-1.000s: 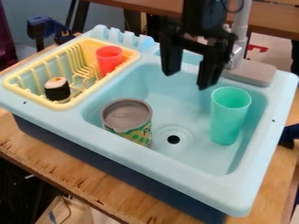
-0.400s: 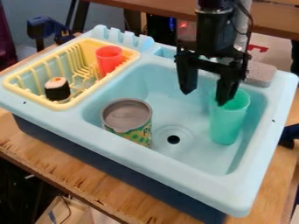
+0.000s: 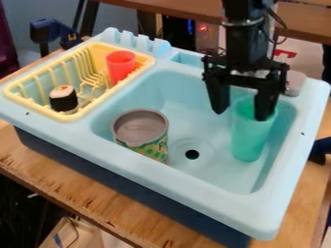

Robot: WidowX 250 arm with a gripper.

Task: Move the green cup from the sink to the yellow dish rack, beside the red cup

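A lettered green-and-yellow label (image 3: 154,149) wraps the can (image 3: 139,127); the spread pincer (image 3: 241,115) hangs over the green cup (image 3: 251,140) in the sink (image 3: 194,189), one finger (image 3: 264,104) overlapping its mouth.

the plywood table (image 3: 84,191) has a rough, chipped near edge, with a pale brown box (image 3: 72,236) down below it. behind the table stands a brown wooden bench (image 3: 307,29), small red and blue lights (image 3: 204,30) glowing under it. beyond the table's far left corner, i see a grey-blue wall (image 3: 116,22) and something deep purple (image 3: 7,34).
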